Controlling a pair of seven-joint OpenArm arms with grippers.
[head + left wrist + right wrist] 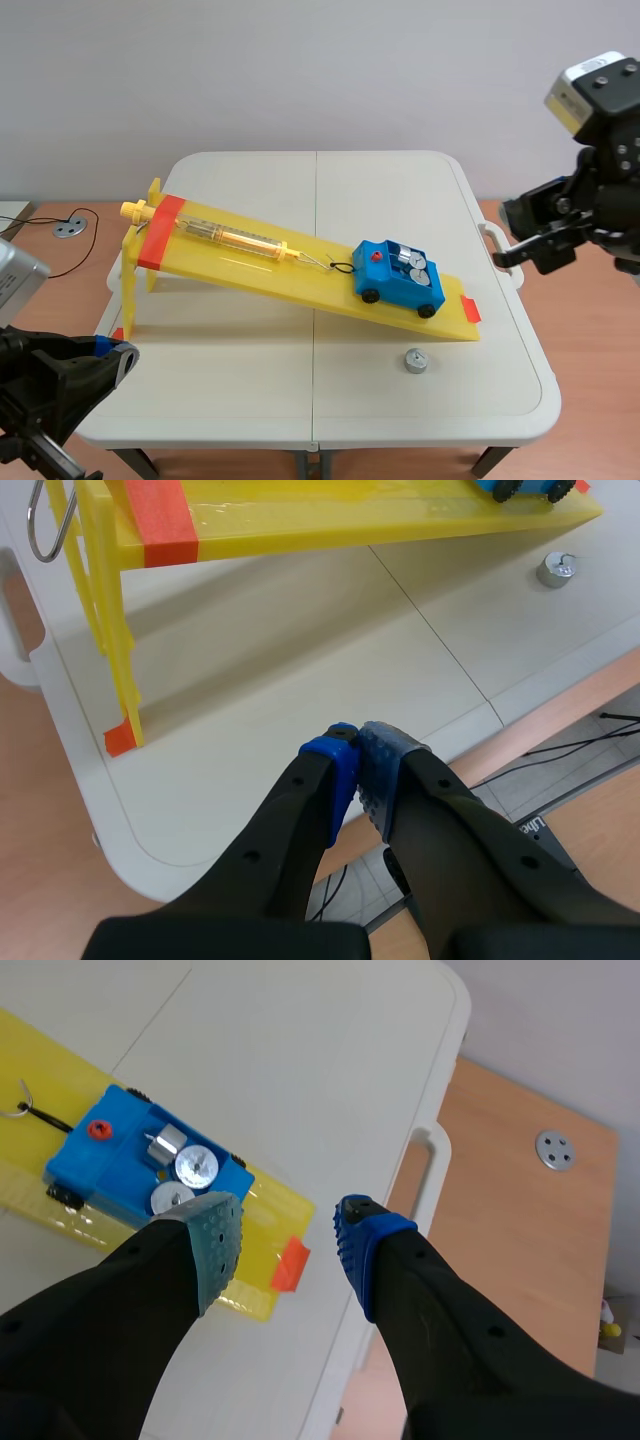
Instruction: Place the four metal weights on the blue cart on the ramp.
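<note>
Your blue cart sits low on the yellow ramp, all wheels on the slope, just short of the ramp's lower end. Three metal weights show in the cart's open top, packed close together: one stands as a small cylinder and the other two show you their round faces. A thin cord runs from the uphill end of the cart to a clear tube lying along the ramp toward its raised end.

Now look down at the counter. One loose weight stands upright there, on the robot's side of the ramp near its lower end, touching neither ramp nor cart.

Your right end effector is partly open with nothing between the pads. It hangs out past the counter's right edge, well apart from the cart. From its own wrist view the cart lies ahead of it, off toward the grey-green pad, and that finger covers the cart's near corner.

Your left end effector is pinched together, one blue pad and one grey pad pressed against each other and holding nothing. It sits low by the counter's near left corner, with the ramp's tall yellow support ahead of it and the loose weight far off across the counter.
</note>
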